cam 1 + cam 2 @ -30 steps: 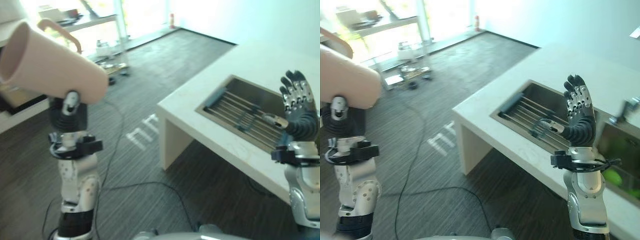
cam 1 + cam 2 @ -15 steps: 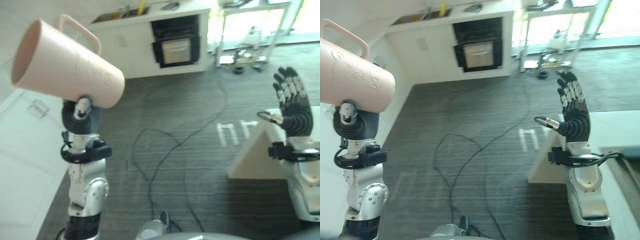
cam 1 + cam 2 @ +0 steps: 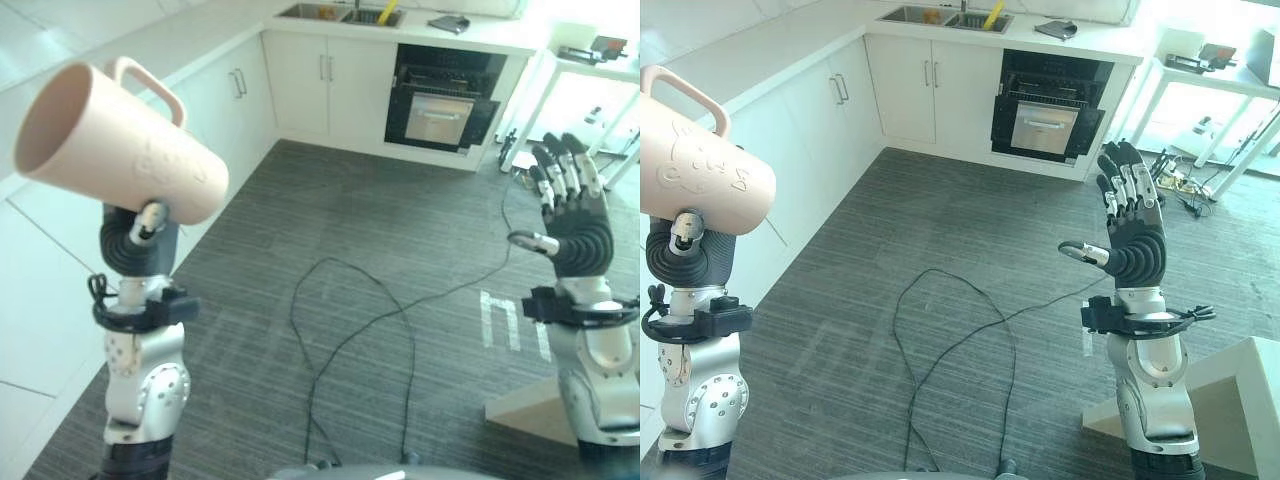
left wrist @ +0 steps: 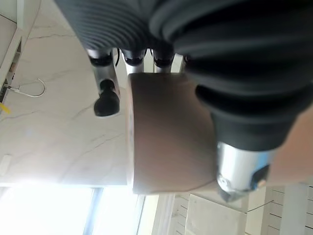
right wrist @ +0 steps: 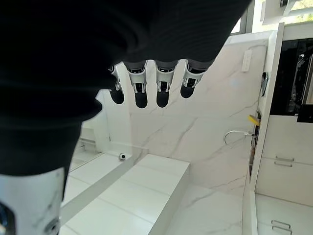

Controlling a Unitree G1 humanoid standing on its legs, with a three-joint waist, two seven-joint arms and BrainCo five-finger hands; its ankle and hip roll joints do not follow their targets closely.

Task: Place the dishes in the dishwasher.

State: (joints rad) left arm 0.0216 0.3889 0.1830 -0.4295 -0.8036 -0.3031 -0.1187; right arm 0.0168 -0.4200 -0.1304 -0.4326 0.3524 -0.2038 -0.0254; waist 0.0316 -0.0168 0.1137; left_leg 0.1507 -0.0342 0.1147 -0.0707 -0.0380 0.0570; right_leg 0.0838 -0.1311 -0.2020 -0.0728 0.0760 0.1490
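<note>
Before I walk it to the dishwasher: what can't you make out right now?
- Inside of the beige plastic handled mug: mouth faces away, both eye views.
- Left hand fingers: partly behind the mug.
- Open black appliance interior: too small; dishwasher or oven, unclear.
- Right hand: open, empty.

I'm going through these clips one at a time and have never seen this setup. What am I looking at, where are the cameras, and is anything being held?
This is a two-legged humanoid robot with two silver arms. The two wide pictures come from a stereo camera on its head, looking down at its raised arms over a dark striped floor, with white kitchen cabinets and a black built-in oven behind.

The close pictures come from a camera on each wrist. The left hand is curled round a pink jug, held tilted with its handle up. The right hand is raised, fingers straight, holding nothing.
</note>
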